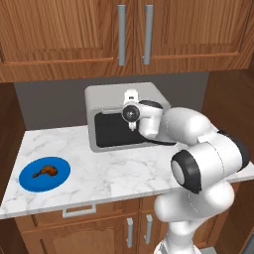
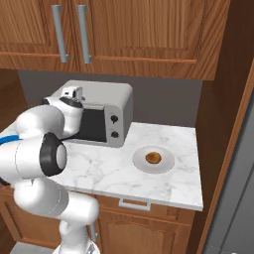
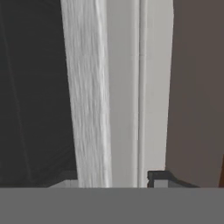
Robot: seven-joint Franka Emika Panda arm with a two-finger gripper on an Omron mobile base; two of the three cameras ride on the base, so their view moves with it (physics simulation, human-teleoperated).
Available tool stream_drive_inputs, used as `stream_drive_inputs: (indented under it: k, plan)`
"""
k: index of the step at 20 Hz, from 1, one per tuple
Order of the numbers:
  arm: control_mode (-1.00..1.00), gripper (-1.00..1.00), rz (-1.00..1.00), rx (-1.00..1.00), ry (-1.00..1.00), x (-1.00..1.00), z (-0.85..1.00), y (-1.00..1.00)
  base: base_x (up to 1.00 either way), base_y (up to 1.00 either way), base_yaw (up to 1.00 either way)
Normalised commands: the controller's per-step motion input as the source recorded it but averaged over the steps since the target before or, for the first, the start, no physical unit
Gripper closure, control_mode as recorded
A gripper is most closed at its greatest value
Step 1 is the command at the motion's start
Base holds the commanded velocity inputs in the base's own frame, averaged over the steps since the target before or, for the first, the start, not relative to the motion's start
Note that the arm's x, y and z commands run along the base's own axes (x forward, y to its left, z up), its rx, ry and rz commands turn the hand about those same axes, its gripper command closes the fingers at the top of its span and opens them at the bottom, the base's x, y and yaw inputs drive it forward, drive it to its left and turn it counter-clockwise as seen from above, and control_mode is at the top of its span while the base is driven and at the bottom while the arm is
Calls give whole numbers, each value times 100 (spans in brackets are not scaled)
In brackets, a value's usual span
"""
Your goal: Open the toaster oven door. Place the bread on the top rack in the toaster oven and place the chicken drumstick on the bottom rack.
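The gripper (image 1: 130, 99) is at the top front edge of the oven (image 1: 106, 94); whether its jaws pinch the closed door (image 1: 116, 130) cannot be told. Pull outward and down about the lower hinge. On the marble counter (image 1: 114, 168), drumstick (image 1: 44, 171) left, bread (image 2: 153, 158) right, wood cabinets (image 1: 74, 30) above.

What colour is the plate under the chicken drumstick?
Bright blue; the plate holding the chicken drumstick shows best in the left base view.

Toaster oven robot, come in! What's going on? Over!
Gripper at toaster oven door, around its brushed handle. Door shut. Drumstick and bread waiting on plates. Nothing in the way.
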Motion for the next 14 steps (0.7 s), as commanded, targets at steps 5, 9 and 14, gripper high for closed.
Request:
stream_drive_inputs:
  k: [5, 9, 14]
  plan:
    - [-100, 100, 0, 0, 17, -37, -32, 0, 0, 0, 0]
    - [-100, 100, 0, 0, 24, -93, -59, 0, 0, 0, 0]
    - [-100, 100, 0, 0, 46, -100, -77, 0, 0, 0, 0]
